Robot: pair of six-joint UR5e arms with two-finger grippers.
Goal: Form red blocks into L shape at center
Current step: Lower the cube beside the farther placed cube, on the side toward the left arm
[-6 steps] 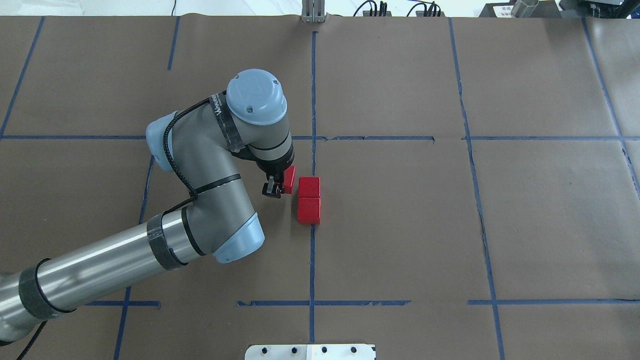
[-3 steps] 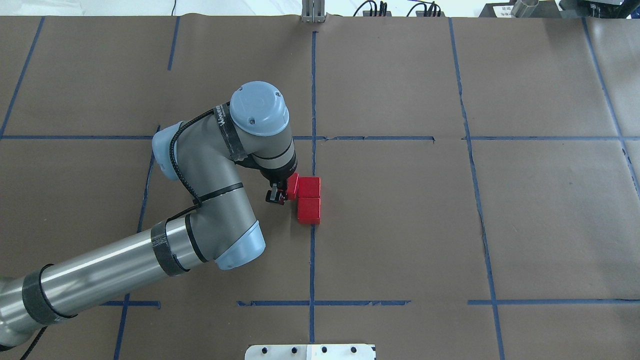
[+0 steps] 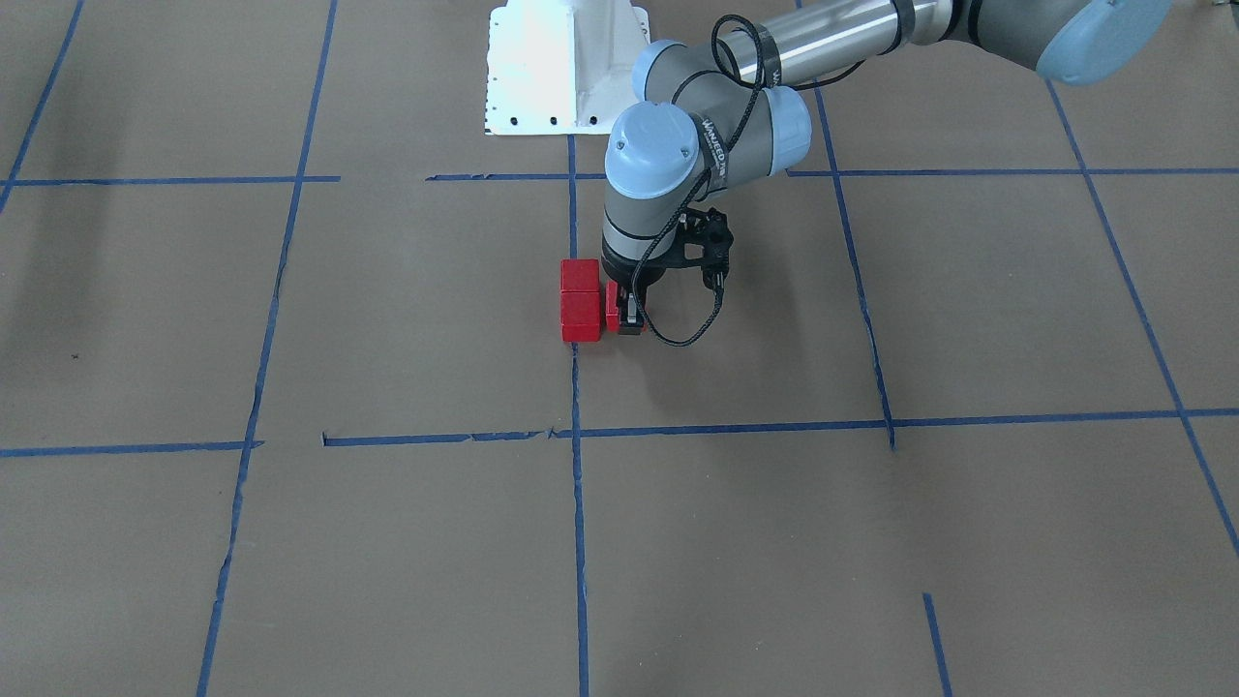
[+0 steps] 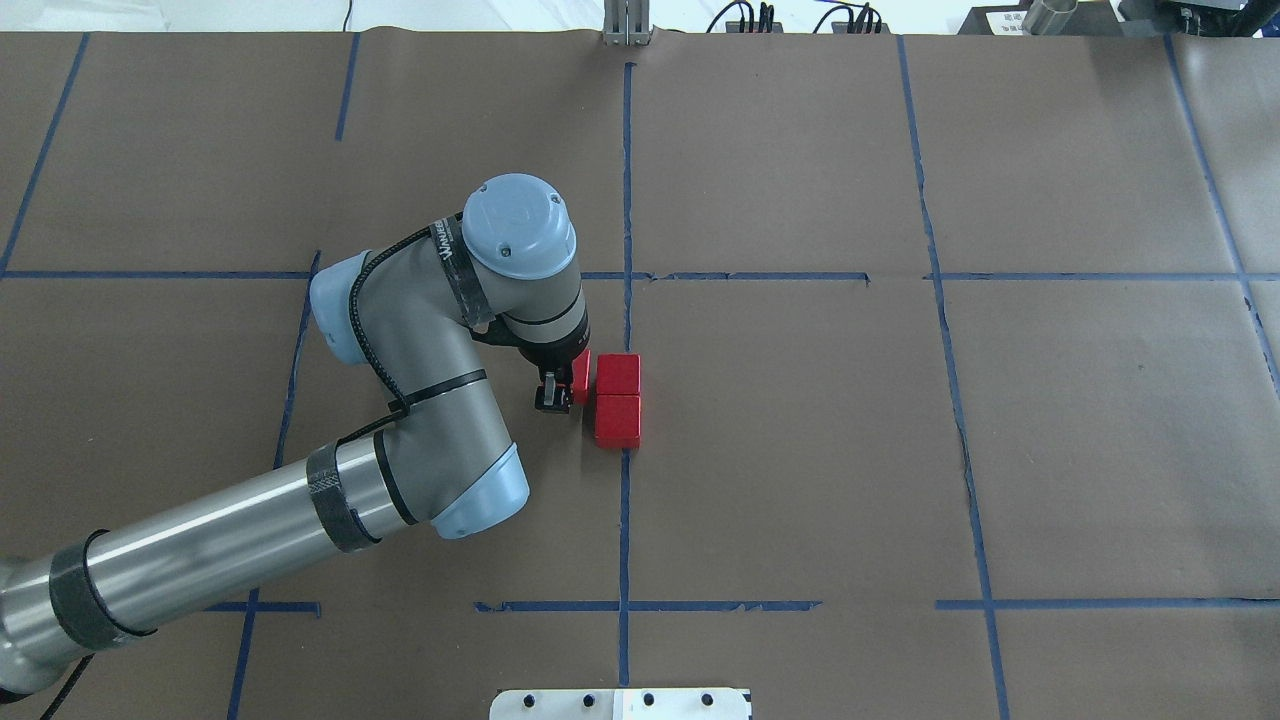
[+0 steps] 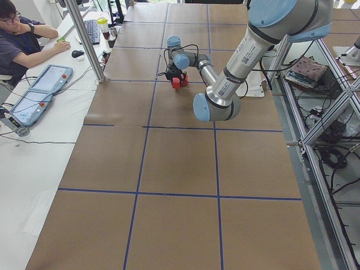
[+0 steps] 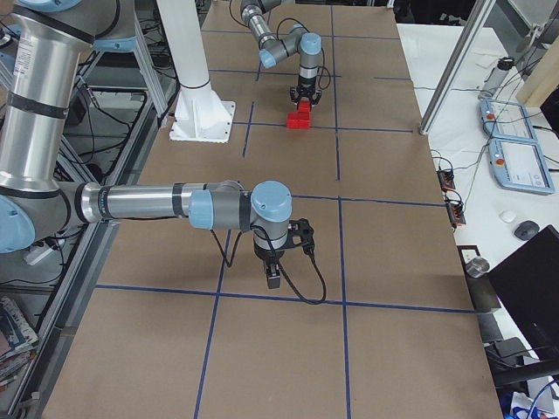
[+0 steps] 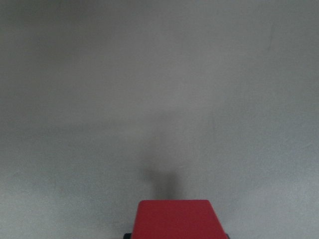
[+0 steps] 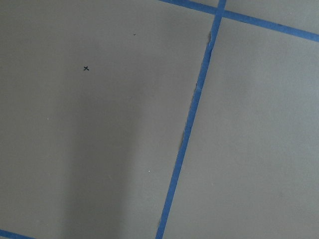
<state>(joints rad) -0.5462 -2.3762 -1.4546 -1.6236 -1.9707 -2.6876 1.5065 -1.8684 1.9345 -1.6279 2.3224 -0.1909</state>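
Note:
Two red blocks [image 4: 618,373] [image 4: 617,420] lie touching in a short column on the middle blue tape line [image 4: 625,500]; they also show in the front view [image 3: 580,276] [image 3: 581,318]. My left gripper [image 4: 555,390] [image 3: 627,315] is shut on the third red block [image 4: 580,375] [image 3: 613,308], held low against the left side of the far block of the pair. This block fills the bottom of the left wrist view [image 7: 174,219]. My right gripper [image 6: 272,278] hangs over bare paper far from the blocks; I cannot tell whether it is open or shut.
The white robot base [image 3: 566,68] stands at the table's near edge on the middle line. Blue tape marks a grid on brown paper. An operator [image 5: 22,39] sits beyond the table's far side with teach pendants [image 5: 39,93].
My left gripper has carried the third block a little right and toward the robot, then lower, bringing it beside the far block of the pair. The two lying blocks have not moved.

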